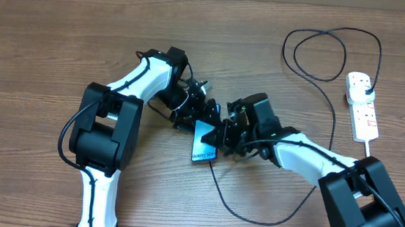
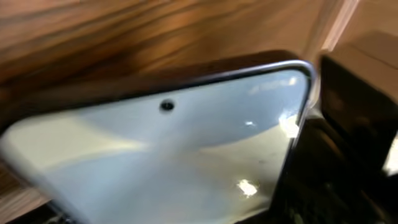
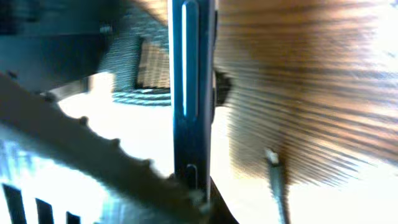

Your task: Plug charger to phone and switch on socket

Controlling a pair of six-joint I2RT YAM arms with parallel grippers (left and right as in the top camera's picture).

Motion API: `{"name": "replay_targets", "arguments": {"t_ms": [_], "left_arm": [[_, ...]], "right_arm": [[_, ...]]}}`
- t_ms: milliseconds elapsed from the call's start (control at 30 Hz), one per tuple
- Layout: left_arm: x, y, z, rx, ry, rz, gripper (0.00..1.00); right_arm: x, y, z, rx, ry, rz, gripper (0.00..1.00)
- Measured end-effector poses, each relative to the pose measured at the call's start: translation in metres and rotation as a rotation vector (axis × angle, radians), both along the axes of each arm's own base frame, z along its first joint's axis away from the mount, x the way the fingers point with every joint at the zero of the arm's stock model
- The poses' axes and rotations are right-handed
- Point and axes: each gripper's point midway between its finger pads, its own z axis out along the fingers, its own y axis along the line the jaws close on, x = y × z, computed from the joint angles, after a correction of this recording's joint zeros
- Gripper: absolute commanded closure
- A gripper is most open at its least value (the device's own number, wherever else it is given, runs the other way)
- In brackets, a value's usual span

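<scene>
Phone: the phone (image 1: 204, 140) is held up off the table (image 1: 47, 41) between the two grippers, screen glowing light blue, with small dark text at its near short end.
Left gripper: the left gripper (image 1: 200, 107) is crowding the phone's far end; its fingers are lost against the dark arm, so I cannot tell how wide it is standing or whether it is holding anything.
Left wrist view: the blurred screen (image 2: 174, 162) is filling the frame, cut off at the bottom.
Right gripper: the right gripper (image 1: 225, 133) is pressing in at the phone's right edge; it is holding the phone.
Right wrist view: the phone is showing edge-on (image 3: 189, 93), everything else smeared.
Charger: the charger (image 1: 283, 47) is looping from the socket (image 1: 362, 105) round to the phone's near end; whether the tip is seated is too small to tell.
</scene>
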Motion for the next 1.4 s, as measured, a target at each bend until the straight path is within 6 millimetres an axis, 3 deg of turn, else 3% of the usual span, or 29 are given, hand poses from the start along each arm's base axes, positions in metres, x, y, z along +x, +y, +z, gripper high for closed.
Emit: {"name": "replay_targets", "arguments": {"t_ms": [133, 267, 367, 700, 933, 1400], "left_arm": [[0.011, -0.009, 0.028, -0.247, -0.042, 0.014, 0.15], [0.020, -0.016, 0.063, -0.484, -0.071, 0.046, 0.22], [0.022, -0.020, 0.076, -0.578, -0.088, 0.054, 0.23], [0.025, -0.021, 0.085, -0.659, -0.117, 0.057, 0.29], [0.025, -0.021, 0.084, -0.657, -0.113, 0.059, 0.34], [0.033, -0.011, 0.087, -0.669, -0.106, 0.099, 0.32]], "right_arm": [[0.010, 0.005, 0.036, 0.192, -0.071, 0.065, 0.96], [0.023, 0.002, 0.049, 0.239, -0.111, 0.046, 0.96], [0.031, -0.001, 0.054, 0.247, -0.139, 0.024, 0.96], [0.052, -0.001, 0.060, 0.224, -0.196, -0.070, 0.96], [0.052, -0.002, 0.060, 0.199, -0.171, -0.092, 0.96], [0.054, -0.003, 0.062, 0.186, -0.155, -0.102, 0.96]]}}
